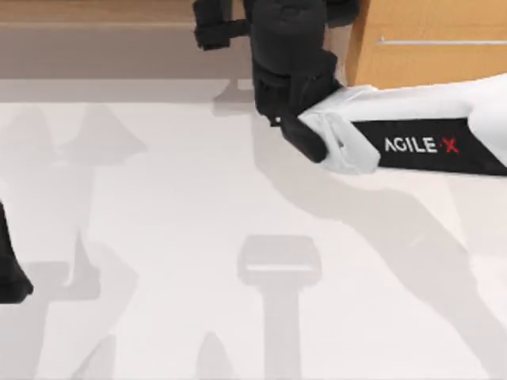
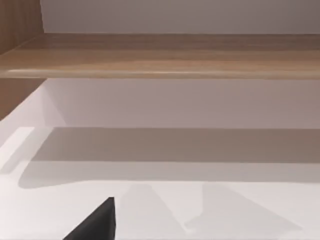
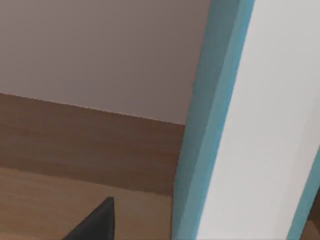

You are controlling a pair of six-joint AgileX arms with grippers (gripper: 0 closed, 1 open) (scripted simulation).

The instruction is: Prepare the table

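surface [image 1: 198,237]: white top spread across the frame, bare of objects | right end effector [image 1: 230,28]: raised at upper centre beside the drawer unit [image 1: 428,47], finger state cannot be told | left arm [image 1: 9,269]: parked at left edge | progress: judged early, nothing laid out yet

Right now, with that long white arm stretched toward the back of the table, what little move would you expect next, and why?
Probably the right arm eases a bit farther toward the back edge. Its black wrist already sits up by the orange-wood drawer unit, and its wrist camera looks at brown wood and a white panel with a blue-green edge. The white table holds only shadows, so I can't name a target. The left arm sits at the left edge.
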